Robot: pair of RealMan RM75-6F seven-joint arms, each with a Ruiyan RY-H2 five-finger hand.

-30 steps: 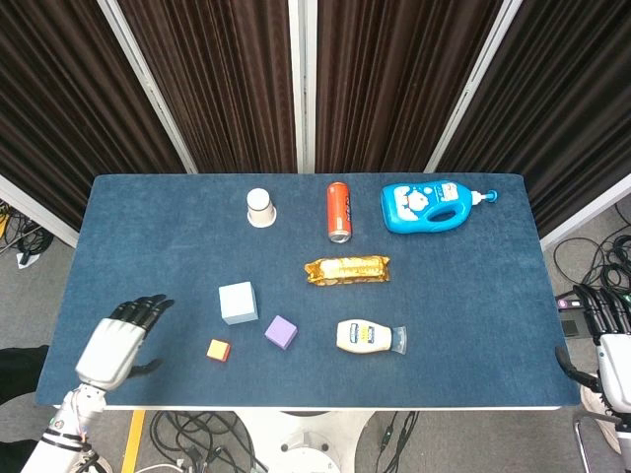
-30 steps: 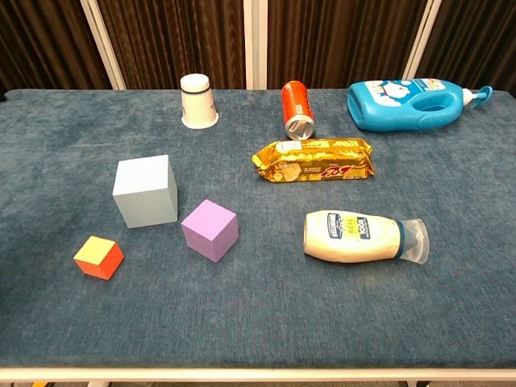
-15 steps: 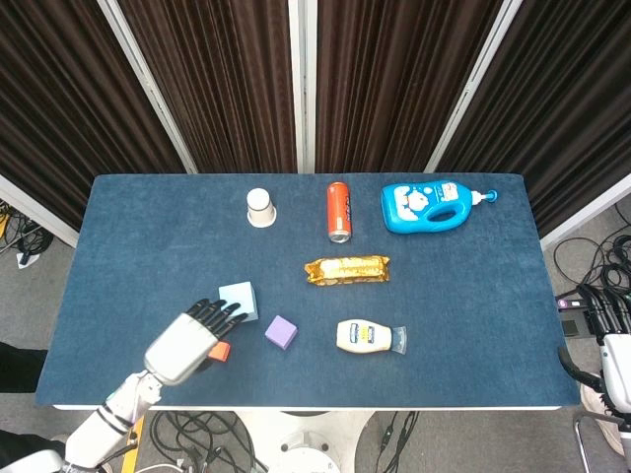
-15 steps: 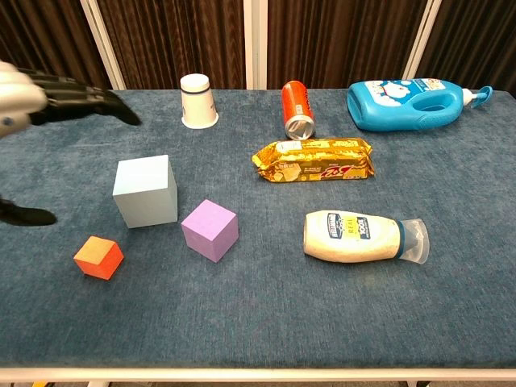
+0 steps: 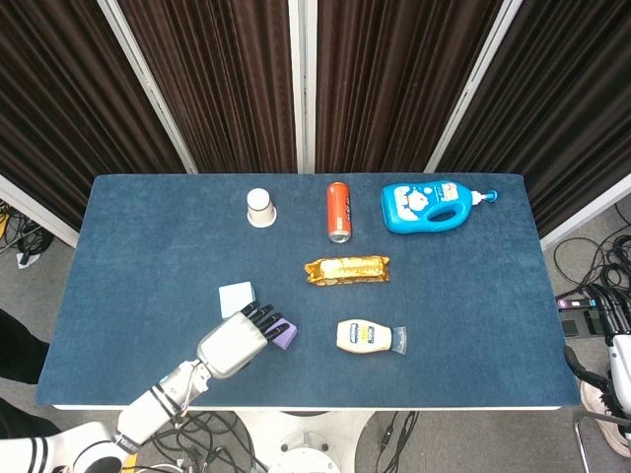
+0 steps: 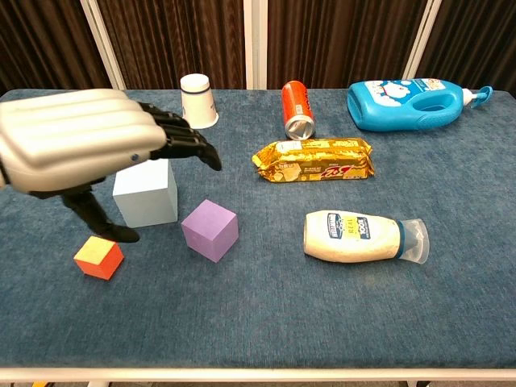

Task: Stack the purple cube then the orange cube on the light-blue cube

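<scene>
The light-blue cube (image 5: 236, 296) (image 6: 150, 200) stands at the front left of the table. A purple cube (image 5: 286, 335) (image 6: 210, 230) lies just right of it, and a small orange cube (image 6: 98, 257) sits nearer the front edge. My left hand (image 5: 239, 341) (image 6: 87, 148) hovers over these cubes with fingers spread, holding nothing. In the head view its fingertips (image 5: 266, 315) reach the purple cube's left side and the hand hides the orange cube. In the chest view the thumb (image 6: 95, 214) hangs down beside the light-blue cube. Only a sliver of my right hand (image 5: 621, 367) shows, off the table's right edge.
A white paper cup (image 5: 260, 208), a red can (image 5: 338, 210) and a blue detergent bottle (image 5: 431, 206) line the back. A gold snack packet (image 5: 346, 269) and a mayonnaise bottle (image 5: 367, 337) lie right of the cubes.
My left hand has swept from the table's front left corner rightward over the cubes, now covering the orange cube in the head view. The cubes have not moved.
</scene>
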